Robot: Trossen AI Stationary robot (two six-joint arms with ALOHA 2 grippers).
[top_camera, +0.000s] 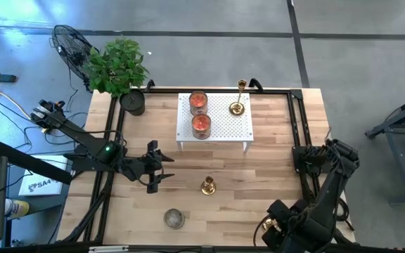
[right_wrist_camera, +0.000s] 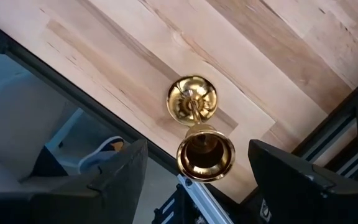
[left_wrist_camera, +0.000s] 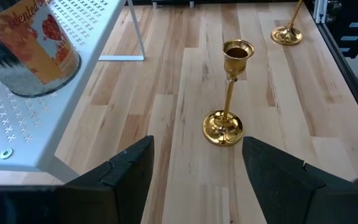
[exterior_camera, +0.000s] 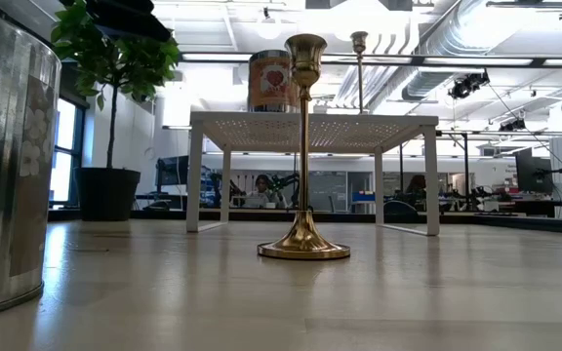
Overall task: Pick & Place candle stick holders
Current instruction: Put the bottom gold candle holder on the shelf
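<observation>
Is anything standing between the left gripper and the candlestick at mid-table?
Nothing visible. The left gripper is open and faces the candlestick across bare wood. The white perforated stand sits off to one side, clear of that path.

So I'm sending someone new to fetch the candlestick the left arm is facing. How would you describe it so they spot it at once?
Start at the white perforated stand on the wooden table. On the bare wood in front of it, just ahead of the open left gripper, stands a gold candlestick. Unlike the one on the stand, it stands directly on the table.
</observation>
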